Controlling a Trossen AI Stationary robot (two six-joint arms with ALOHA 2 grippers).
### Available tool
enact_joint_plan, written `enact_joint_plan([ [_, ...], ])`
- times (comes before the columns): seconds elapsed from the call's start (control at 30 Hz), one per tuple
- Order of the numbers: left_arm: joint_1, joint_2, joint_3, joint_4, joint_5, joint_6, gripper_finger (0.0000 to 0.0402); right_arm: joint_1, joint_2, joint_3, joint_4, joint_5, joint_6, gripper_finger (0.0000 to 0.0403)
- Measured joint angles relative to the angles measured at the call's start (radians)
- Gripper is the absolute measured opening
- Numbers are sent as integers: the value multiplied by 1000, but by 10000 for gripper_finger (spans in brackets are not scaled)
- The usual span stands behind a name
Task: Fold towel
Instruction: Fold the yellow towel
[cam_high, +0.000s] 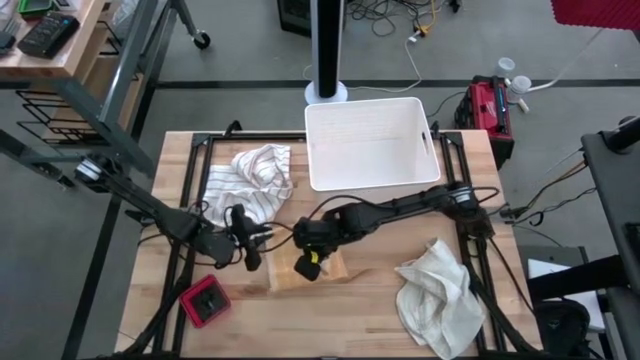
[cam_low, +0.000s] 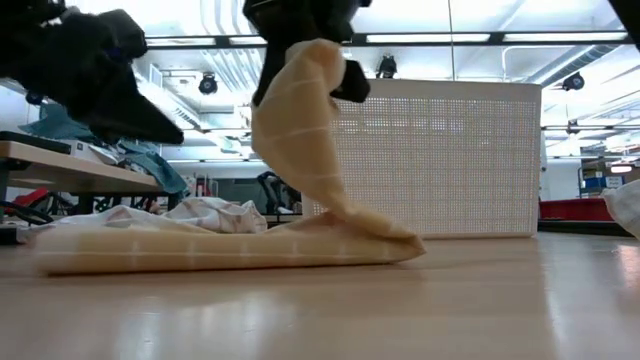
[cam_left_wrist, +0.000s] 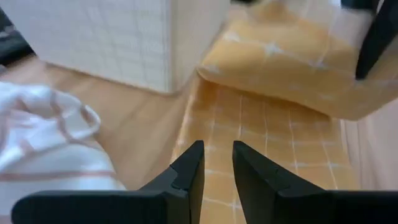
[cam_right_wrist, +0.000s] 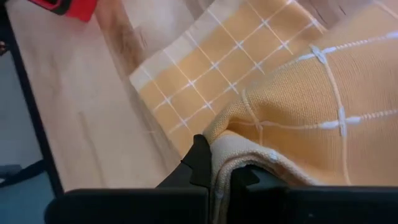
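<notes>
I'm pinching the soft, limp yellow towel (cam_high: 305, 268) by one edge, jaws of my right gripper (cam_high: 312, 262) clamped, table centre; left gripper (cam_high: 250, 250) is hovering at nine o'clock, jaws narrow and empty.

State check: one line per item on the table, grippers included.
Yellow towel: partly folded, one edge lifted.
Right gripper: shut on yellow towel.
Left gripper: slightly open, empty, above the towel's flat part.
Striped towel: crumpled.
White towel: crumpled, at the table's right edge.
White bin: upright, looks empty.
Red box: lying flat.
</notes>
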Motion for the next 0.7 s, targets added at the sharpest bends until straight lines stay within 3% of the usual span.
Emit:
enact_joint_plan([
  [0.2,11,70,-1,-139,195,-112,75,0,107,137,-114,1,-47,0],
  [0.3,9,99,-1,-181,244,-185,75,0,137,168,-130,3,-65,0],
  [0.7,26,277,20,-90,411,-220,75,-4,150,219,-104,8,-99,0],
])
